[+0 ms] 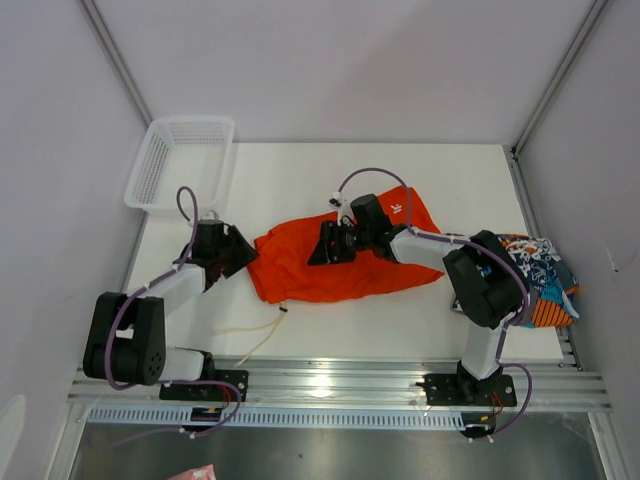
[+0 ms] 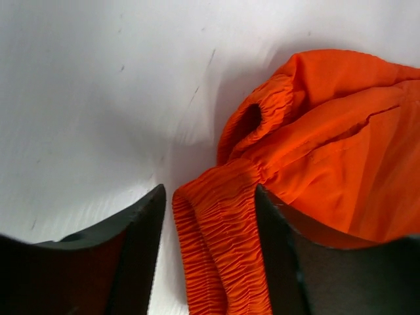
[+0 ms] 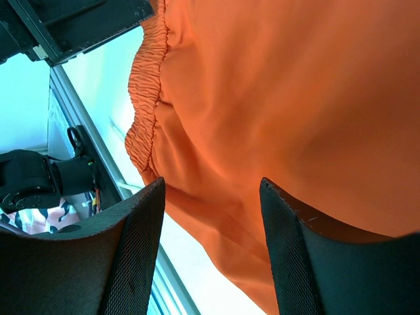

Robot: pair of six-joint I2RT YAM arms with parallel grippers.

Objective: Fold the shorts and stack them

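Pale panel walls [image 1: 300, 60] are set around a white table [image 1: 300, 170]. The orange shorts [image 1: 300, 270] are spread at its centre, long axis left to right (right end slightly farther), elastic waistband [image 2: 223, 230] pointed left. The printed shorts [image 1: 545, 275] are bunched at the right edge; a mesh basket [image 1: 180, 160] is placed far left. The left gripper [image 1: 248, 257] is parted astride the waistband. Cloth is seen between the right gripper [image 1: 316, 245] fingers; a grasp cannot be told. A white drawstring [image 1: 255, 337] is trailed nearward. A white mark [image 1: 397, 208] is unreadable.
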